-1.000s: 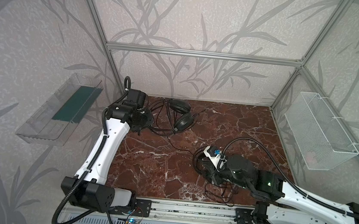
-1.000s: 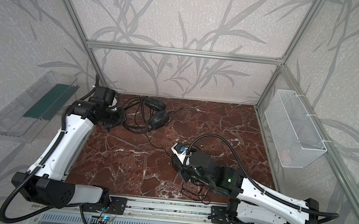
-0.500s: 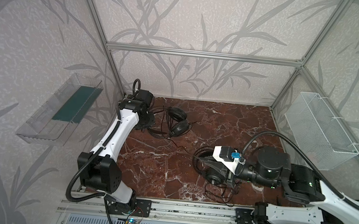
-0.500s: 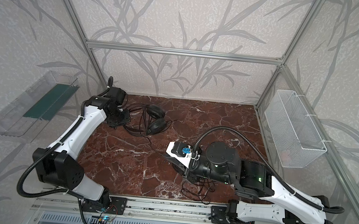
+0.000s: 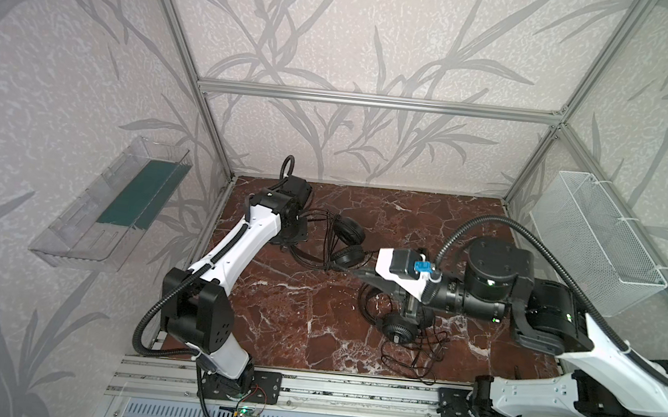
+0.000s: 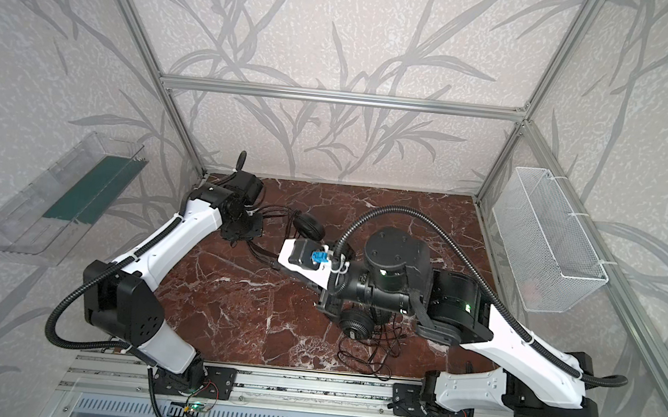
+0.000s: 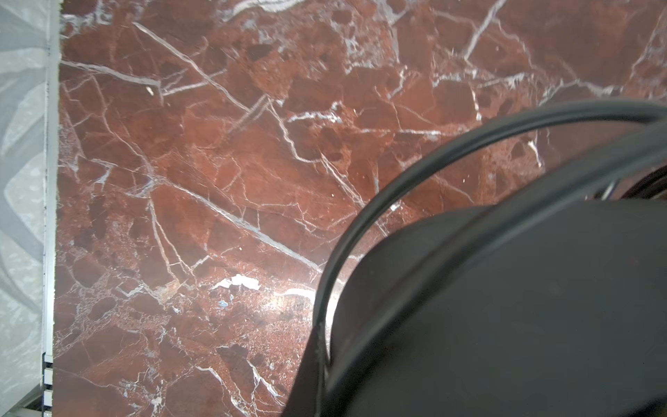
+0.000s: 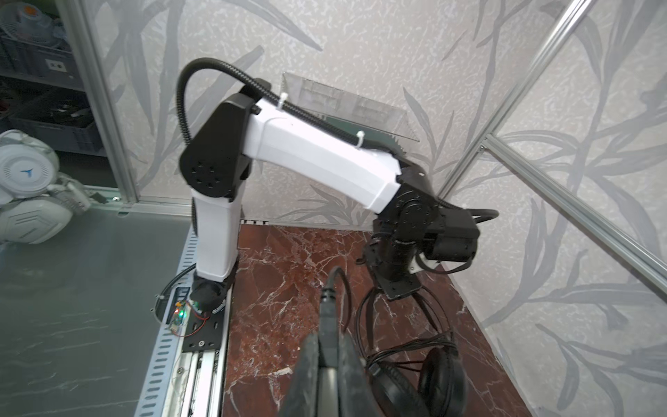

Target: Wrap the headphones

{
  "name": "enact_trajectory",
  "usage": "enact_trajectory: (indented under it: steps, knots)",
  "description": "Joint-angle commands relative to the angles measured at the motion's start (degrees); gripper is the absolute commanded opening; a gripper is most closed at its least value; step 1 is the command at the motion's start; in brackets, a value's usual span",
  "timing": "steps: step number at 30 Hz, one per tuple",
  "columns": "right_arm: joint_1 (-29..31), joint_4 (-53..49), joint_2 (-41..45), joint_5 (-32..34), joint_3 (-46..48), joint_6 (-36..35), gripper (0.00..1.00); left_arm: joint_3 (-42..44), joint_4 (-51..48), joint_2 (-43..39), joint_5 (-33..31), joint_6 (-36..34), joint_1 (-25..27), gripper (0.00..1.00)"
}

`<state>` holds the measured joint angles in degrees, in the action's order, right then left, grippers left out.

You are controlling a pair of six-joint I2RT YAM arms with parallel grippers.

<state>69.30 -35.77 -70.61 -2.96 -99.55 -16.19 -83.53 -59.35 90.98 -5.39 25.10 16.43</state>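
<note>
Two right fingers (image 8: 306, 364) clamp narrowly on a black cable plug (image 8: 329, 303), the right gripper (image 8: 329, 337) raised just beside the far headset (image 5: 350, 231) on the marble tabletop (image 5: 272, 316), the near headset (image 5: 397, 328) lying below its wrist, and the left gripper (image 8: 398, 289), closed tight, at the far headset's opposite side.
</note>
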Motion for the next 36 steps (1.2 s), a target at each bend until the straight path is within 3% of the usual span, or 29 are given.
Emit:
enact_trajectory:
  steps: [1, 9, 20, 25, 30, 36]
  knots:
    - [-3.85, 2.47, -2.60, -1.26, -4.49, -0.10, 0.00, 2.93, 3.12, -4.17, 0.52, -0.64, 1.72, 0.00]
    - [-15.02, 0.74, -12.90, -8.66, -17.12, 3.45, 0.00, 12.79, 5.57, -14.25, 4.45, -0.20, 5.47, 0.00]
    - [-29.10, -6.92, -31.86, -17.72, -40.37, 7.57, 0.00, 20.04, 1.52, -32.65, 14.57, 2.80, 10.14, 0.00]
    - [-32.03, -7.39, -37.55, -21.45, -44.08, 9.27, 0.00, 19.83, -0.67, -38.62, 18.64, 2.89, 10.49, 0.00]
    - [-35.32, -6.40, -40.35, -23.33, -41.34, 11.58, 0.00, 18.39, -0.90, -43.82, 21.72, 3.37, 10.63, 0.00]
    - [-38.54, -5.64, -42.32, -25.99, -37.71, 14.23, 0.00, 14.99, -2.13, -44.41, 23.25, 3.60, 10.58, 0.00]
